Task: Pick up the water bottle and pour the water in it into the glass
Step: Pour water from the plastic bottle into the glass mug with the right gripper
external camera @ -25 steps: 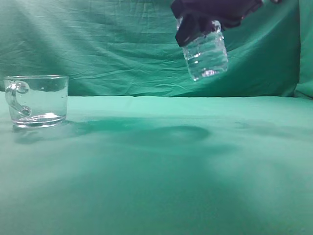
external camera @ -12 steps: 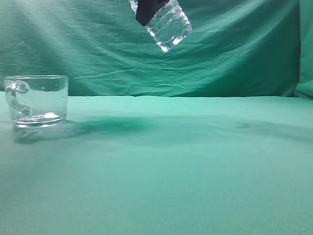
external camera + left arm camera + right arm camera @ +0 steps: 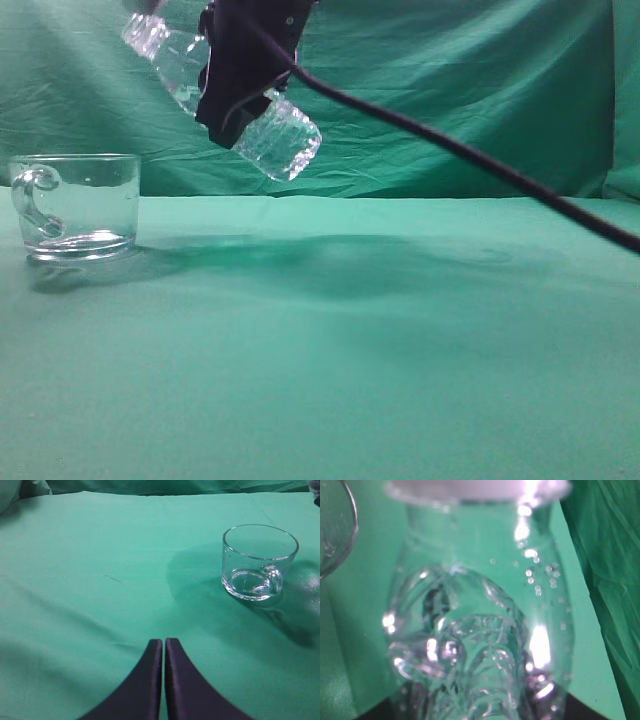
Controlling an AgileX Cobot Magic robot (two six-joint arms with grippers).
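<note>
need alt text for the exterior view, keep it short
The right gripper holds the clear water bottle tilted in the air, neck toward the upper left, near the glass. The glass stands upright at the left on the green cloth.

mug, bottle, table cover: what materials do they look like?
Glass mug: clear glass by the look, glossy, with thick base and heavy looped handle. Water bottle: thin clear plastic, probably; moulded ribs, bright glints. Table cover: green woven cloth, matte, creased.
</note>
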